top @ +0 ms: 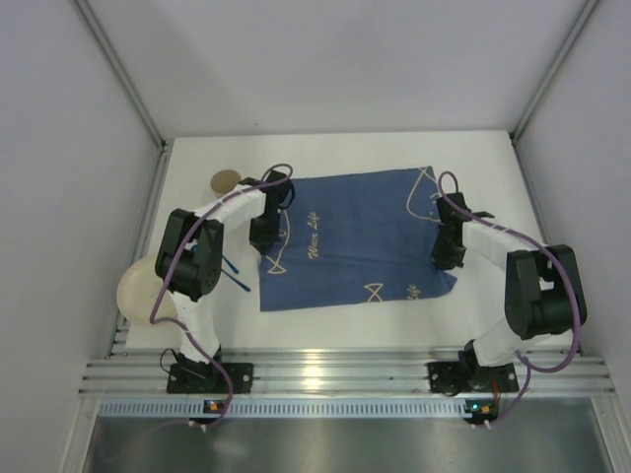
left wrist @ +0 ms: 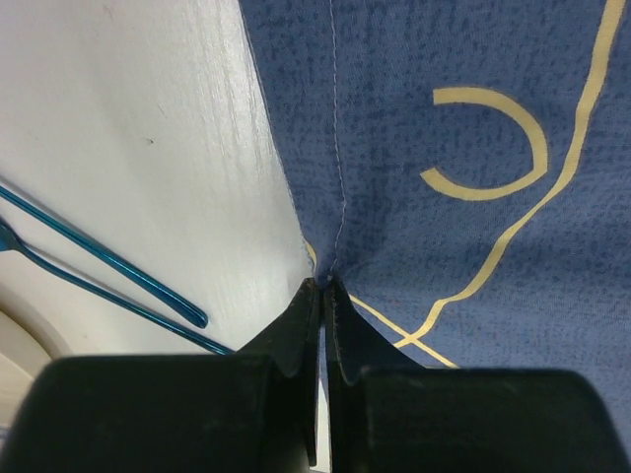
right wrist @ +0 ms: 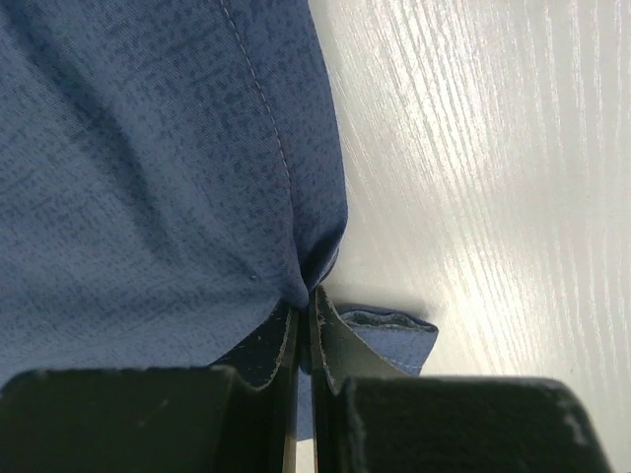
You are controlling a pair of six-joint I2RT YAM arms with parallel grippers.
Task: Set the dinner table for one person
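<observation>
A dark blue cloth placemat [top: 345, 241] with pale line drawings lies spread on the white dinner table [top: 473, 163]. My left gripper [top: 264, 239] is shut on the placemat's left edge [left wrist: 325, 281], the cloth pinched between its fingertips. My right gripper [top: 444, 258] is shut on the placemat's right edge [right wrist: 311, 291], near the front right corner, which folds under. The placemat fills most of the left wrist view [left wrist: 444, 148] and of the right wrist view [right wrist: 148, 148].
A round tan coaster [top: 226, 181] lies at the back left of the table. A cream plate [top: 143, 288] sits at the left edge. Blue metal cutlery [top: 234, 266] lies left of the placemat; its handles show in the left wrist view [left wrist: 108, 261]. An aluminium rail [top: 345, 370] edges the front.
</observation>
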